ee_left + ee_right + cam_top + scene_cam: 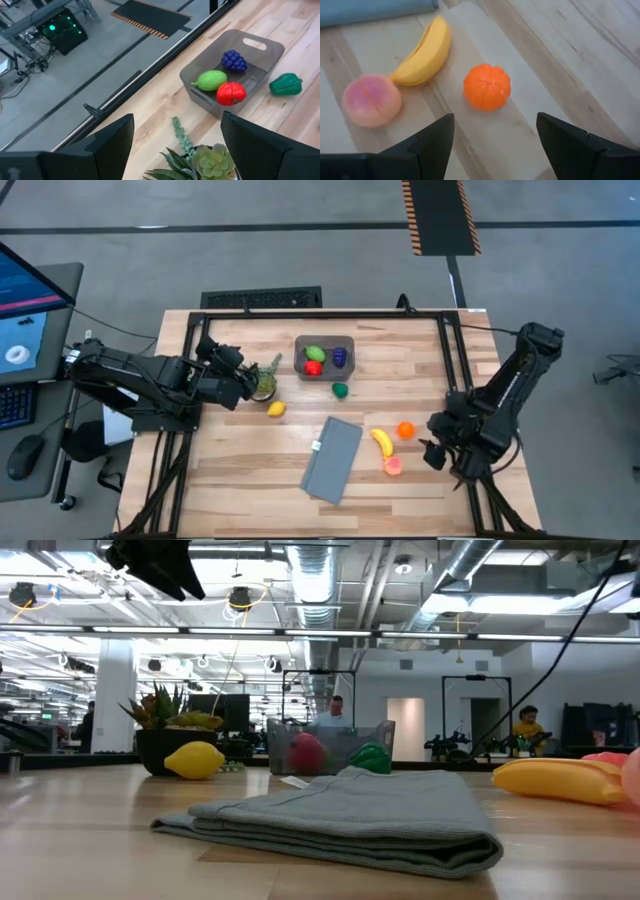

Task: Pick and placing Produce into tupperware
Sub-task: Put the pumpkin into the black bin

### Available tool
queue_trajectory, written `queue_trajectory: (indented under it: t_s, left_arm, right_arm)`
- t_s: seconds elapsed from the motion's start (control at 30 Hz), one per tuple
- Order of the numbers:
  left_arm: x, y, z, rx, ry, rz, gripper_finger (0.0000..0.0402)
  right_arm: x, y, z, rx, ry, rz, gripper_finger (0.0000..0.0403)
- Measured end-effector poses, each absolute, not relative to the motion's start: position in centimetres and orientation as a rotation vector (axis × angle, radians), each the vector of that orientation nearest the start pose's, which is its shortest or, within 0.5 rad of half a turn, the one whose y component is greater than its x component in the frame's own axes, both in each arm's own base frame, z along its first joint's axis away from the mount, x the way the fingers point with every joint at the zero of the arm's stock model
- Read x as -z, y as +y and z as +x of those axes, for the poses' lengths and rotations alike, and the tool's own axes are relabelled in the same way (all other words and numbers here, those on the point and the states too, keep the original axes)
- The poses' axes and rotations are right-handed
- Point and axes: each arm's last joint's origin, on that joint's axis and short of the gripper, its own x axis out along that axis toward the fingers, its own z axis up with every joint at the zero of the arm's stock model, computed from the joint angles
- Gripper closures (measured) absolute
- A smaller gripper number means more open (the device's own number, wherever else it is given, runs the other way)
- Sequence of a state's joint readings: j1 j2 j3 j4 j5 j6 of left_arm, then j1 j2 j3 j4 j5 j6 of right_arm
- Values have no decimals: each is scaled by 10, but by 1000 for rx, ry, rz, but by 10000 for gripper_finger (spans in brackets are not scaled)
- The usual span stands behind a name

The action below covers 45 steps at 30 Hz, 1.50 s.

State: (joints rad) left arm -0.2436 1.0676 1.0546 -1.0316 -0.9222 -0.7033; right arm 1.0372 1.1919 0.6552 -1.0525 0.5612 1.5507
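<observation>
The smoky-grey tupperware (pixel 324 357) stands at the table's far middle, holding a light green piece (pixel 212 80), a red piece (pixel 231 93) and purple grapes (pixel 234 60). A dark green pepper (pixel 340 390) lies on the table beside it, a yellow lemon (pixel 276 409) to its left. The banana (pixel 424 53), orange (pixel 487 86) and pink peach (pixel 371 100) lie near the right edge. My left gripper (pixel 176 142) is open above the potted plant (pixel 263 381). My right gripper (pixel 495 137) is open, hovering just right of the orange.
A folded grey-blue cloth (pixel 332 458) lies at the table's near middle. The spiky plant in its pot (pixel 200 159) sits directly below my left fingers. A dark frame (pixel 445 350) runs along the table's edges. A keyboard (pixel 262 299) lies beyond the far edge.
</observation>
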Motion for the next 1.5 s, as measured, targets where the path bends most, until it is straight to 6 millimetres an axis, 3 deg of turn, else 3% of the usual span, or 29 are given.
queue_trajectory:
  t_s: [0.17,0.43,0.63,1.5]
  left_arm:
    - [-318,-21,182,-874,599,-73,113]
    - [-318,-22,182,-861,605,-105,113]
    - [-318,-22,182,-861,605,-106,113]
    - [-317,-22,181,-866,609,-98,113]
  right_arm:
    - [-169,128,103,448,1040,256,98]
    - [-168,121,110,433,1055,156,98]
    - [-158,119,113,414,1039,203,98]
    - [-151,108,130,407,1031,218,98]
